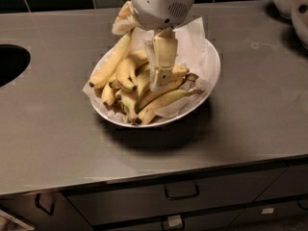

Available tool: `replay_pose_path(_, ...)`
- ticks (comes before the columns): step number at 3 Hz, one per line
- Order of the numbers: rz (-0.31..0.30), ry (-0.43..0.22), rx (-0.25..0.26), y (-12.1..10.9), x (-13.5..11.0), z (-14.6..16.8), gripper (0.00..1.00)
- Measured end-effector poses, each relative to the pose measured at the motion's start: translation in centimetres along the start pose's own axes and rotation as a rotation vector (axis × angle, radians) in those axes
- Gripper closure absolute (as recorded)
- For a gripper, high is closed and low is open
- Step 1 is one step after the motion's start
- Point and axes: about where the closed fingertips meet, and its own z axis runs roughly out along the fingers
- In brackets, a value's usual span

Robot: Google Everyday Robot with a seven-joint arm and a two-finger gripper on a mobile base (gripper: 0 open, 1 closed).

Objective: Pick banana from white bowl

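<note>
The white bowl [215,69] sits in the middle of the grey steel counter, lined with crumpled white paper [192,40] and filled with several bananas. The banana [111,60], long, nearly straight and pale yellow, lies along the bowl's left side with its dark tip at the lower left and its stem end under the gripper's white wrist. Shorter curved bananas [161,102] lie beside it. My gripper [161,78] hangs tilted over the bowl's middle, reaching toward the bananas just right of the long one.
A dark round sink opening [9,64] cuts into the counter at the far left. A white rounded object [293,6] stands at the back right corner. Drawers with handles [182,191] run below the counter's front edge.
</note>
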Motion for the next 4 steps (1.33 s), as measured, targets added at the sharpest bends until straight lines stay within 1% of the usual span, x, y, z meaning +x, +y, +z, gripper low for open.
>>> replay_pose_path(1, 0.004, -0.028, -0.031, -0.3, 0.5, 1.0, 0.16)
replay_pose_path(2, -0.017, -0.038, -0.046, -1.6, 0.9, 1.3, 0.15)
replay_pose_path(3, -0.052, -0.048, -0.028, -3.5, 1.0, 0.7, 0.17)
replay_pose_path(4, -0.06, -0.066, -0.023, -4.7, 1.1, 0.9, 0.26)
